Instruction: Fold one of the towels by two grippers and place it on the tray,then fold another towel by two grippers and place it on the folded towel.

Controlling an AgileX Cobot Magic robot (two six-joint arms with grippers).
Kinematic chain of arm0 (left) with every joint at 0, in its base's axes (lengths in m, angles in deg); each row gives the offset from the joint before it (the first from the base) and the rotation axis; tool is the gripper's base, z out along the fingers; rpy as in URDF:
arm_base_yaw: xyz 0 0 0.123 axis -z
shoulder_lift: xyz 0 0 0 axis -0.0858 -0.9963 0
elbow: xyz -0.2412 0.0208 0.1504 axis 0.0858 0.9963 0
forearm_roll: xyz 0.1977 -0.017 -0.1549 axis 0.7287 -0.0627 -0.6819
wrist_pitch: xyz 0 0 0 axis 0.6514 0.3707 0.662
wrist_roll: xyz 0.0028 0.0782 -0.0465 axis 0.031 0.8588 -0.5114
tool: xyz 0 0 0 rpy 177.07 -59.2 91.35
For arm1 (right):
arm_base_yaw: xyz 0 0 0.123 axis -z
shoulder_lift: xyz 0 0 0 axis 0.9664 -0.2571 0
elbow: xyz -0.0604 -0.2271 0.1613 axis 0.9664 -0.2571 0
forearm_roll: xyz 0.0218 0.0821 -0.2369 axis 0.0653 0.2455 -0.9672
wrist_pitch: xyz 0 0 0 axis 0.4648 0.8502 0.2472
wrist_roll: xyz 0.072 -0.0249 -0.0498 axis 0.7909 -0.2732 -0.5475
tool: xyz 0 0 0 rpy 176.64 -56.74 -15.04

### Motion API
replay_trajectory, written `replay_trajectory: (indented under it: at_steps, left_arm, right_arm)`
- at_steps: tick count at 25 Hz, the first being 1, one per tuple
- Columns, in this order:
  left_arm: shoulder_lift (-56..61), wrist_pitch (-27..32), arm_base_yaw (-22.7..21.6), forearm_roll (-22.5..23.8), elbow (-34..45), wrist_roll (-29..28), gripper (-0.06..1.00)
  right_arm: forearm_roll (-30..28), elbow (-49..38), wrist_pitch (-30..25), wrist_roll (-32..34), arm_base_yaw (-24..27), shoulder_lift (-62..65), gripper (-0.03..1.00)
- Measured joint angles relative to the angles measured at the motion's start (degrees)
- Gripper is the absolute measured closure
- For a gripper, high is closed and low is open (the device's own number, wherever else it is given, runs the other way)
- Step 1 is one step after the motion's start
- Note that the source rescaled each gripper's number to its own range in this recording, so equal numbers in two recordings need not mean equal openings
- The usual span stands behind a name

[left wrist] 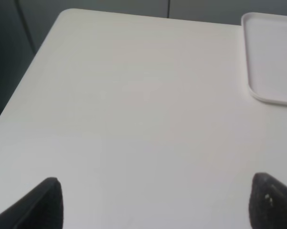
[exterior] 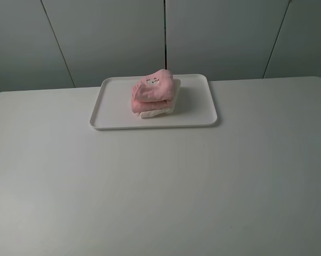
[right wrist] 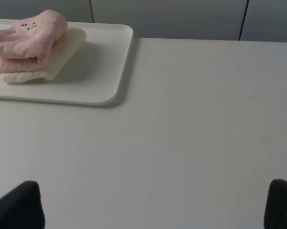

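Observation:
A folded pink towel (exterior: 153,89) with a small printed face lies on top of a folded cream towel (exterior: 159,111) on the white tray (exterior: 197,101) at the back middle of the table. The right wrist view shows the pink towel (right wrist: 28,36), the cream towel (right wrist: 57,59) under it and the tray (right wrist: 100,71). My right gripper (right wrist: 153,205) is open and empty, well back from the tray. My left gripper (left wrist: 157,205) is open and empty over bare table, with a corner of the tray (left wrist: 270,57) ahead of it. Neither gripper shows in the exterior high view.
The white table (exterior: 160,181) ends at its back edge just behind the tray, in front of grey wall panels (exterior: 165,32). The table's left edge and corner (left wrist: 43,43) show in the left wrist view.

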Motion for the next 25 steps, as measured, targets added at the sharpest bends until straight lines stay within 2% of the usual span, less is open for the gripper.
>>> replay_trajectory:
  at_steps: [6, 25]
  left_arm:
    - [0.00, 0.00, -0.49, 0.00, 0.00, 0.00, -0.05]
    - [0.00, -0.04, -0.49, -0.60, 0.00, 1.36, -0.05]
  right_arm:
    - [-0.11, 0.00, 0.00, -1.19, -2.20, 0.00, -0.03]
    - [-0.14, 0.00, 0.00, -1.81, -2.20, 0.00, -0.03]
